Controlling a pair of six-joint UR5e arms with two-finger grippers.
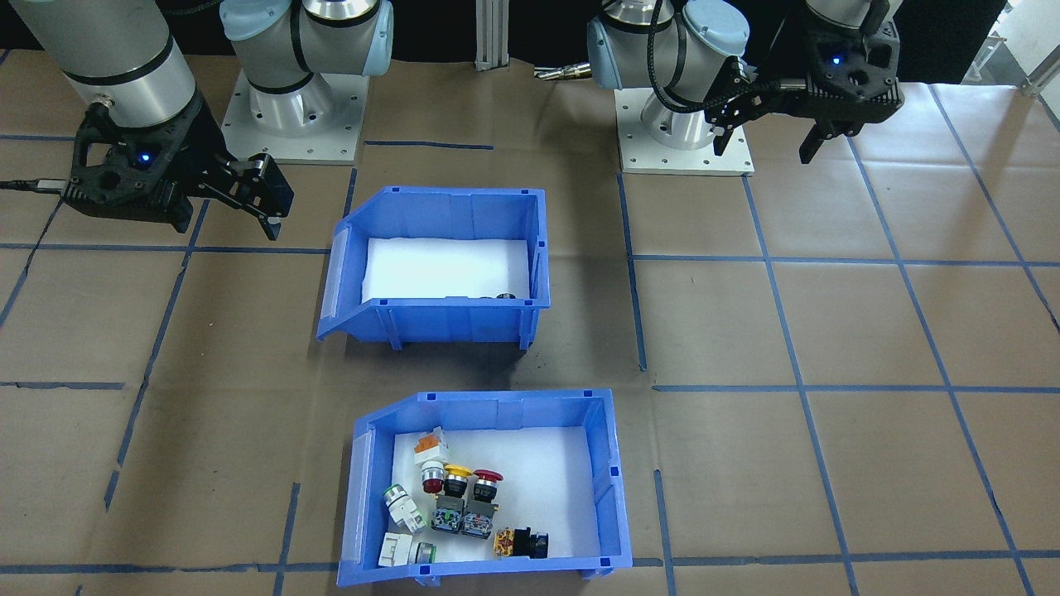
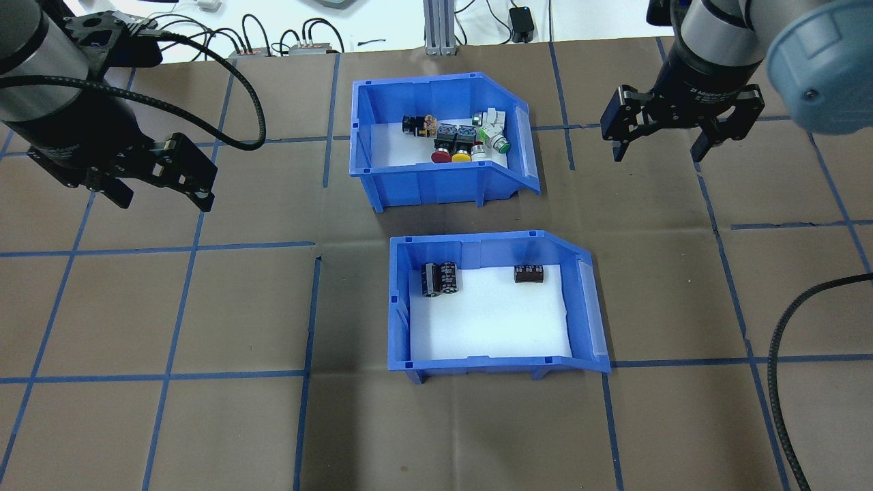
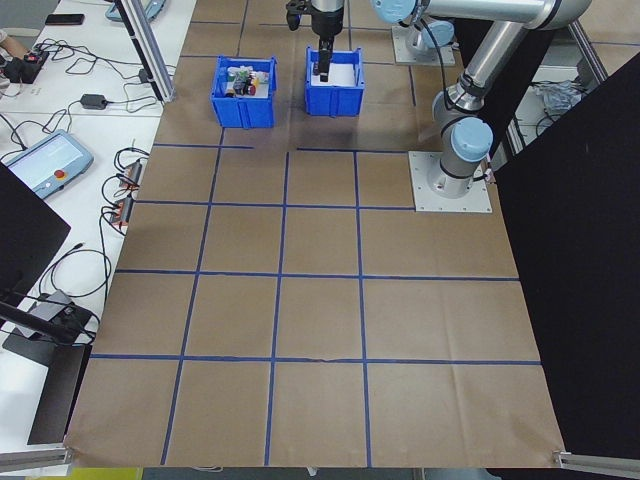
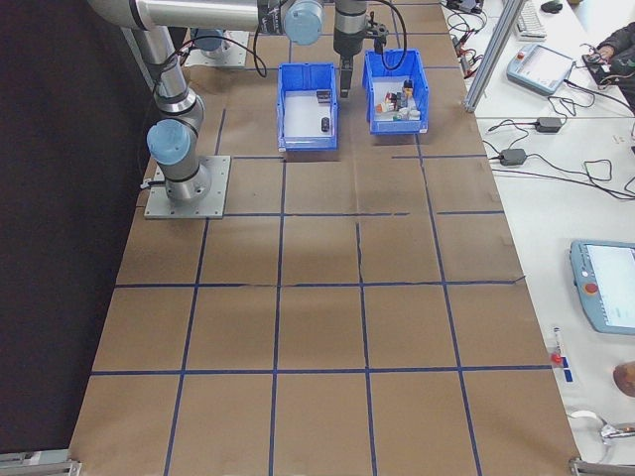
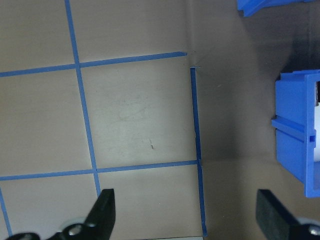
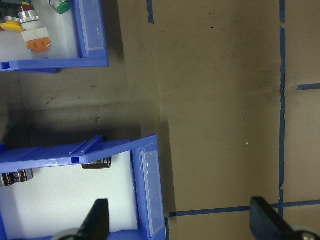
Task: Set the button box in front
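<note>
The button box [image 2: 436, 181] is a blue bin with a white liner. It holds red, yellow, green and white push buttons [image 1: 460, 497] and stands on the side of the table far from the robot. Its corner shows in the right wrist view [image 6: 55, 63]. My left gripper [image 2: 164, 198] hangs open above bare paper, well to the left of both bins [image 5: 187, 215]. Open as well, my right gripper [image 2: 658, 155] hovers to the right of the button box's sloped end [image 6: 180, 220]. Neither holds anything.
A second blue bin [image 2: 491, 365] with black cylindrical parts [image 2: 440, 279] sits nearer the robot, close to the button box [image 1: 455, 314]. Brown paper with blue tape lines [image 2: 170, 375] covers the table. Cables and devices lie beyond the far edge.
</note>
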